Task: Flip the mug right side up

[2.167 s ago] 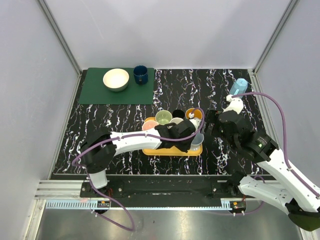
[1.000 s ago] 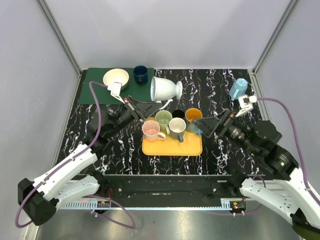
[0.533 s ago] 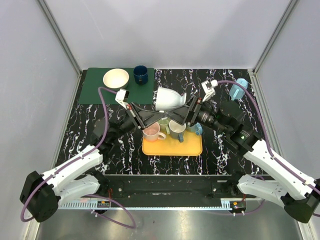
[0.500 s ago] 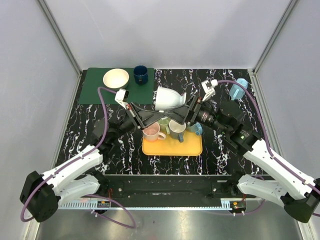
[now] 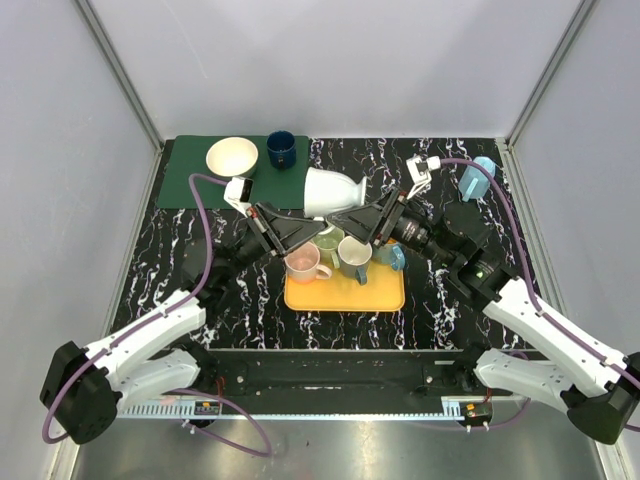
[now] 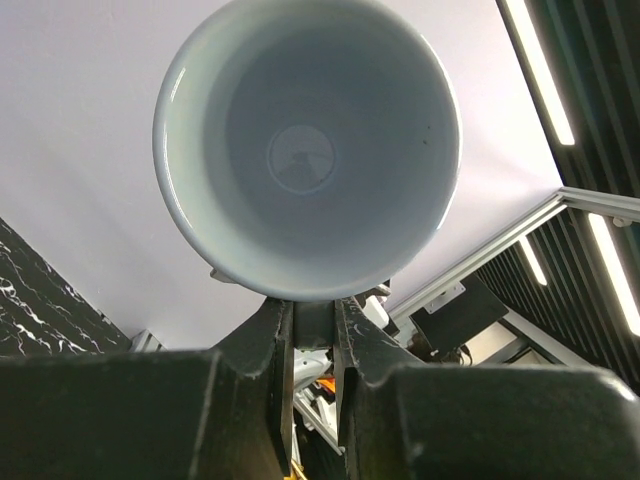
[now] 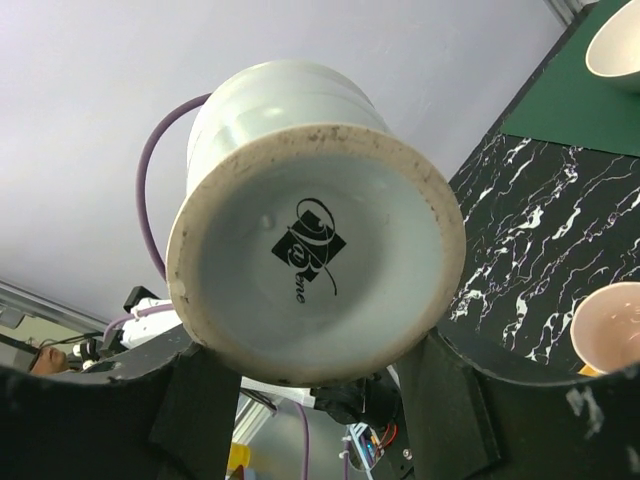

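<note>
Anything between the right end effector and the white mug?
Nothing visible. The right end effector straddles the handle of the white mug, with no object between them; the left end effector pinches its handle.

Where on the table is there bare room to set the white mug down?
Bare marble table at the back, between the green mat and the light blue cup; also left of the yellow tray. The tray is crowded with mugs.

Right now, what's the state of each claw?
Left claw: closed on the white mug, pinching its handle.
Right claw: jaws straddle the mug's handle; whether it grips cannot be told.
</note>
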Action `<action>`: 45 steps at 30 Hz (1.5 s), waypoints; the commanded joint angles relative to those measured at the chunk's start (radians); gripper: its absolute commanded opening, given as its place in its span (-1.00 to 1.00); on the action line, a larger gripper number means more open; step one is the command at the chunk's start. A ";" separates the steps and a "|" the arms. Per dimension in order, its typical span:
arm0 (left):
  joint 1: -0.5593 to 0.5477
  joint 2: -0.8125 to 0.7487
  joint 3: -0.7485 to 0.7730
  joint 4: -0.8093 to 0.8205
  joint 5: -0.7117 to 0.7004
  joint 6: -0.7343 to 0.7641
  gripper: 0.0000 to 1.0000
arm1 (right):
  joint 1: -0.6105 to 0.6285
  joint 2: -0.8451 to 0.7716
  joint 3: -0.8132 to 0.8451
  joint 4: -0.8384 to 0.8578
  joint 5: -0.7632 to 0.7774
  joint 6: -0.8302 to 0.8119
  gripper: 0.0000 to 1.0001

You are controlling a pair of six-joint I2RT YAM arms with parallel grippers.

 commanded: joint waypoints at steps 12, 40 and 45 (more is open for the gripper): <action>-0.014 -0.025 0.070 -0.113 0.048 0.086 -1.00 | 0.002 0.069 0.050 0.071 -0.018 -0.014 -0.36; -0.034 -0.020 0.070 -0.209 0.052 0.135 -1.00 | 0.002 0.079 0.076 0.006 0.007 -0.043 -1.00; -0.032 -0.006 0.070 -0.207 0.050 0.132 -1.00 | 0.001 0.072 0.066 0.029 -0.027 -0.037 -1.00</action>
